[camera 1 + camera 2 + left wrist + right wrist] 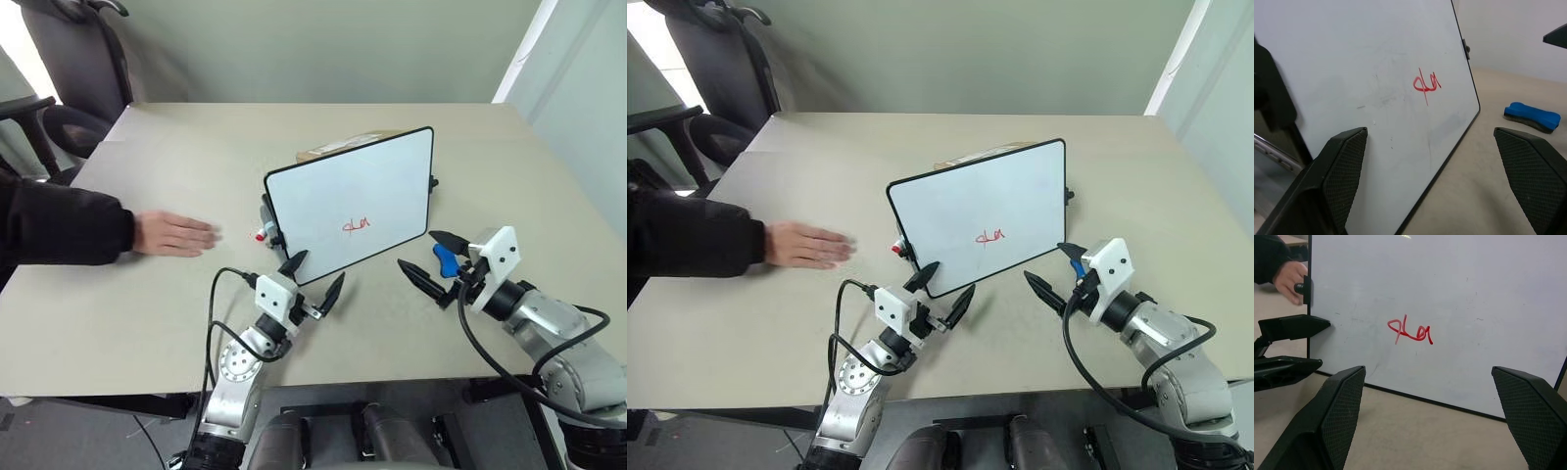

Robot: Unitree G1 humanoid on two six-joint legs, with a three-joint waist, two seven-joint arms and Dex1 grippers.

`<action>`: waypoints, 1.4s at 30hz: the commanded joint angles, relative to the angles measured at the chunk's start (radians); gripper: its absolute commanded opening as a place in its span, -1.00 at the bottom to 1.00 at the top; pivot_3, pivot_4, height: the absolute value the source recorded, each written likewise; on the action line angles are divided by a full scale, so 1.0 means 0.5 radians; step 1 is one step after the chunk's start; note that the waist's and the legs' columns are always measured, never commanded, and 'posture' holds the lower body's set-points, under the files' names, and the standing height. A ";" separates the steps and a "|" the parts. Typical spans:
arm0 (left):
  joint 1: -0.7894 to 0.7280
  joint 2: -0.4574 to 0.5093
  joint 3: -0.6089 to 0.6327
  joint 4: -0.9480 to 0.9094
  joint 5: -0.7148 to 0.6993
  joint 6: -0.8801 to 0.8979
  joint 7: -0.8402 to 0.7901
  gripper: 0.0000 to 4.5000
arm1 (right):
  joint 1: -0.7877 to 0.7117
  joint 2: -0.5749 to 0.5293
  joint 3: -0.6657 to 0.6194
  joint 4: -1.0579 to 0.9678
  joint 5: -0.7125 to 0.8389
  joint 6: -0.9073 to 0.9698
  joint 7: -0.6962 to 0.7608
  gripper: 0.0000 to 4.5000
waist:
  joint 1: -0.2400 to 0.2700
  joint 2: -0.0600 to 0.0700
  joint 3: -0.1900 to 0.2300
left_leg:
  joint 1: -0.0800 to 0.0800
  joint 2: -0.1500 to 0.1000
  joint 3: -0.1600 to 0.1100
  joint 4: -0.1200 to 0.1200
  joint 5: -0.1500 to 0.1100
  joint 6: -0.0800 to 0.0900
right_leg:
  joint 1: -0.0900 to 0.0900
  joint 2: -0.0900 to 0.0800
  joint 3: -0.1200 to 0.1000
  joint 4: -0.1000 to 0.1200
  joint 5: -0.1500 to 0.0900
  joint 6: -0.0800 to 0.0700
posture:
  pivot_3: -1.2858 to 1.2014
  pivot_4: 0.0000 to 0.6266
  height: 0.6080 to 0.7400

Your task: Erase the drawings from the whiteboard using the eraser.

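Observation:
The whiteboard (372, 186) stands propped at a tilt in the middle of the table, its face toward me. The drawings (357, 225), a small red squiggle, sit low on the board's face and are also in the right wrist view (1410, 333). The blue eraser (444, 258) lies on the table off the board's lower right corner, seen flat in the left wrist view (1533, 116). My right gripper (431, 259) hovers open just over the eraser, not touching it. My left gripper (313, 279) is open and empty in front of the board's lower left corner.
A person's hand (176, 235) rests flat on the table to the left of the board. A marker with a red cap (261, 236) lies by the board's left edge. A brown object (333, 148) sits behind the board. An office chair (78, 69) stands at the far left.

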 commanded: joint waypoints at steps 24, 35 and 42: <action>0.074 -0.053 -0.026 -0.117 0.049 -0.021 0.096 1.00 | -0.446 -0.035 -0.144 0.371 0.011 0.523 -0.328 0.94 | 0.001 0.000 0.000 | 0.000 0.000 0.000 0.000 0.000 0.001 | 0.000 0.000 0.000 -0.001 0.000 0.000 | 0.03 -0.52 1.00; 0.075 -0.067 -0.058 -0.111 0.047 -0.029 0.083 1.00 | -0.467 -0.059 -0.176 0.420 -0.014 0.763 -0.355 0.94 | 0.002 0.000 0.000 | 0.000 0.000 0.000 -0.001 -0.001 0.001 | -0.001 0.000 0.000 0.000 0.000 0.000 | 0.03 -0.52 1.00; 0.063 -0.077 -0.061 -0.098 0.051 -0.024 0.078 1.00 | -0.537 -0.071 -0.116 0.605 -0.118 0.926 -0.449 0.94 | 0.004 0.000 0.000 | -0.001 0.000 0.000 -0.001 -0.001 0.002 | -0.001 0.000 0.000 -0.001 -0.001 0.000 | 0.03 -0.52 1.00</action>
